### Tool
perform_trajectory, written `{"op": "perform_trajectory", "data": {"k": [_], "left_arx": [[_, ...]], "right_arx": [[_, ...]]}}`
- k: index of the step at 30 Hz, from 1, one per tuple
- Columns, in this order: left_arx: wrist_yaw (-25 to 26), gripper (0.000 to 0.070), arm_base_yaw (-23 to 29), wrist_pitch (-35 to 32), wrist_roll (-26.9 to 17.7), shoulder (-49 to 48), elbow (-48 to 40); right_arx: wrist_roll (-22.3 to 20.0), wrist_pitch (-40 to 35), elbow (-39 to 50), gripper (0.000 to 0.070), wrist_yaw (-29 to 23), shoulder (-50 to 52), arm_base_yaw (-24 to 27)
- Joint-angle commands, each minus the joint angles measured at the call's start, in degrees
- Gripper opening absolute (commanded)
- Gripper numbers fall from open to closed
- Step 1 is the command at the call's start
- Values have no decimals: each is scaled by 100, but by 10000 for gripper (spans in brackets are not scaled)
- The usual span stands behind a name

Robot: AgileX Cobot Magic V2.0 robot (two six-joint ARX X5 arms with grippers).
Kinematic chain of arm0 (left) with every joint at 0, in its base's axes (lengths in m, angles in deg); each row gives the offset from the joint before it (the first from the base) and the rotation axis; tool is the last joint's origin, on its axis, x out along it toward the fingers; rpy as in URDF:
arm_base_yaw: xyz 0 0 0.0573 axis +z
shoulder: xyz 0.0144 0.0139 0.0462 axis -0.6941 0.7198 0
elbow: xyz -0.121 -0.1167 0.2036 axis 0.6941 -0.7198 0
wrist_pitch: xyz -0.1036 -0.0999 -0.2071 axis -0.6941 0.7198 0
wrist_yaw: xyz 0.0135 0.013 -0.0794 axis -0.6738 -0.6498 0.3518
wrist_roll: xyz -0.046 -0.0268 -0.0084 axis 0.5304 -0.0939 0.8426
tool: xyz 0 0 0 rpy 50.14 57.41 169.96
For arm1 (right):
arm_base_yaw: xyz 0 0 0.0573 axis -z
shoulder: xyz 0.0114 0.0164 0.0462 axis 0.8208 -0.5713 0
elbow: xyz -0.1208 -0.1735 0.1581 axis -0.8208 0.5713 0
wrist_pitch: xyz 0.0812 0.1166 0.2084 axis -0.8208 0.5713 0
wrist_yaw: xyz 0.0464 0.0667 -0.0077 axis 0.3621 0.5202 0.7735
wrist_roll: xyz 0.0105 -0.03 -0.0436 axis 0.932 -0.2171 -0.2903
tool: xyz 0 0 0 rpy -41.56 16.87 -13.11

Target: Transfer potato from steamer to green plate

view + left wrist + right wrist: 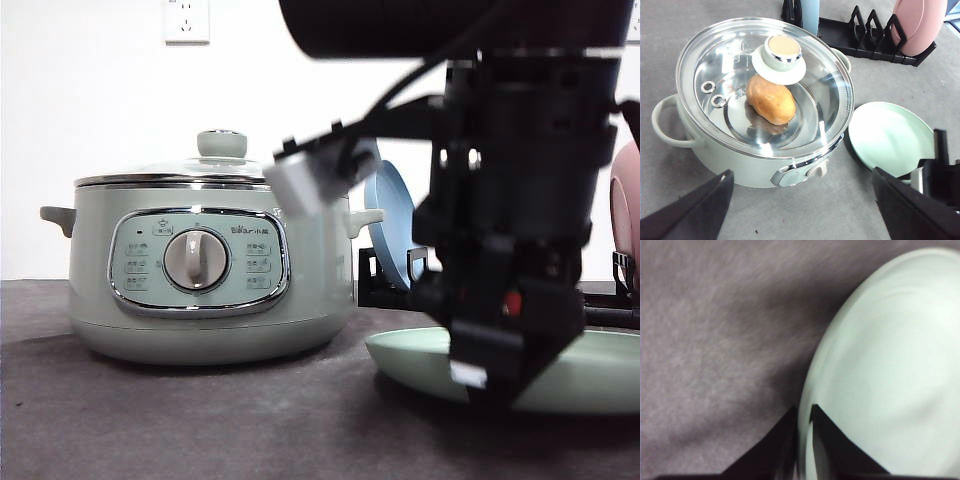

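The potato (771, 99), brown-orange, lies inside the steamer (730, 160) under its shut glass lid with the green knob (782, 52). In the front view the steamer (200, 300) stands at the left with its dial facing me. The green plate (890, 135) sits tilted on the table just right of it. My left gripper (802, 172) hovers open and empty above the steamer's front, fingers spread wide. My right gripper (490, 375) is low at the plate's near-left rim. In the right wrist view the right gripper (804, 440) is shut on the rim of the green plate (890, 365).
A black dish rack (865, 35) stands behind the plate, holding a pink dish (920, 25) and a blue plate (392, 220). The right arm (520, 150) blocks much of the front view's right side. Grey felt-like table surface (920, 85) surrounds everything.
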Motion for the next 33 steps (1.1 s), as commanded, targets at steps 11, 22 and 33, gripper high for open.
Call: {"op": "perform_trajectory", "data": {"k": [11, 22, 33], "left_arx": [[26, 560, -13, -19, -11, 42, 129], [26, 560, -13, -17, -11, 42, 129], [26, 560, -13, -17, -11, 42, 129]], "right_arx": [[339, -64, 18, 366, 317, -221, -57], [344, 599, -788, 365, 478, 697, 30], [157, 504, -2120, 365, 1704, 1560, 862]]}}
